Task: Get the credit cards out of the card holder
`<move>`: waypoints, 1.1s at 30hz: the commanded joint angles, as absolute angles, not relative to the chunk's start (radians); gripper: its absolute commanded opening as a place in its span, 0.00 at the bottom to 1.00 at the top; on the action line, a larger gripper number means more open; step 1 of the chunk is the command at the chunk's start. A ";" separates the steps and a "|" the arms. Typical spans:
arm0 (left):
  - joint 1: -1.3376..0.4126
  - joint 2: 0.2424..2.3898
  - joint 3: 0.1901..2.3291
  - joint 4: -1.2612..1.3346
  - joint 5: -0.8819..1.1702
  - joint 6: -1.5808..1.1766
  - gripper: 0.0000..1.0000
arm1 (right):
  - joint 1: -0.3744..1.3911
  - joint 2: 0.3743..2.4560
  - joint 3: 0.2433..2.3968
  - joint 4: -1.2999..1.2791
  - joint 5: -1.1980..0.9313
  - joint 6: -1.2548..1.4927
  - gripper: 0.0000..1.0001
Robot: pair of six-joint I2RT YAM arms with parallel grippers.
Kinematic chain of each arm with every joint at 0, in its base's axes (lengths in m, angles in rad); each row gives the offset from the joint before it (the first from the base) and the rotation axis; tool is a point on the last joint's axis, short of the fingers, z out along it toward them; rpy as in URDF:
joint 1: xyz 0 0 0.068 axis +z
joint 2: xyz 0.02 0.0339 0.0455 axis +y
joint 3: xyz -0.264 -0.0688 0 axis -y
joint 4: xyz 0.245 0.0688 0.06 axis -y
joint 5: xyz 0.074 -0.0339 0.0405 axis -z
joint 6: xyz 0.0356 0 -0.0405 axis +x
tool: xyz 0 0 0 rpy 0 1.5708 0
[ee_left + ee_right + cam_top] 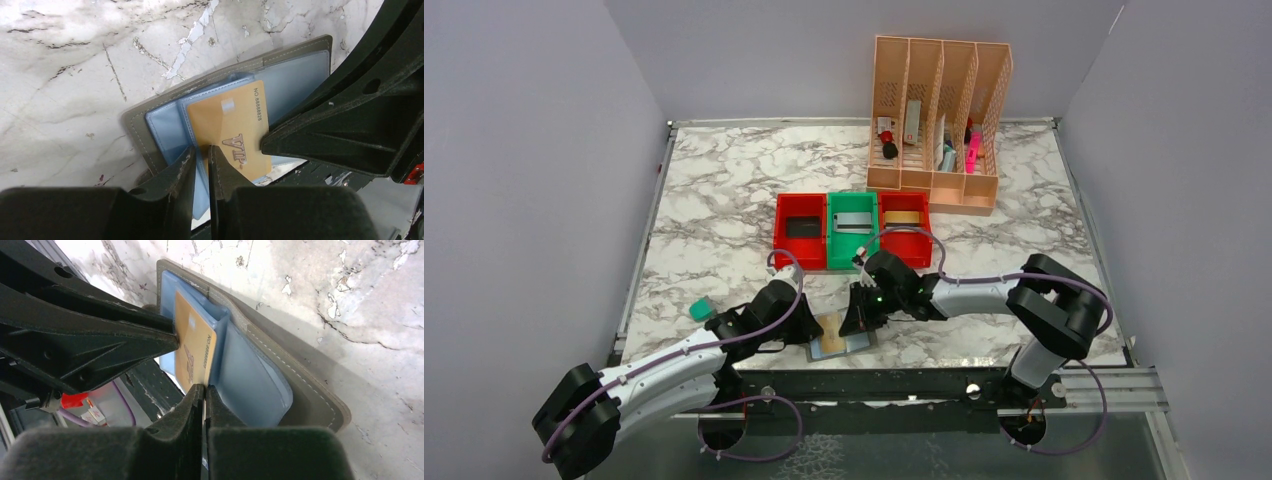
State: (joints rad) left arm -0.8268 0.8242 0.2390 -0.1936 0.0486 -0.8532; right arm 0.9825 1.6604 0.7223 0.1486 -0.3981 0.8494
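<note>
One card holder [836,343], open flat at the near edge of the marble surface [724,200], lay between the two arms. One gold VIP card [235,125] stood partly out of a blue pocket, its long axis running from the pocket toward the near edge. The right gripper [204,395] had its jaws clenched on the card's free end, best placed to draw it out. The left gripper [202,160] had its jaws closing on the pocket leaf just beside. Three bins [852,257] held one apiece: black card [802,227], silver card [854,221], tan card [904,217].
</note>
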 commanded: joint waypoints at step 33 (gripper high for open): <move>-0.829 0.939 0.346 -0.106 0.182 -0.768 0.38 | 0.918 1.646 0.563 0.340 -0.449 0.997 0.04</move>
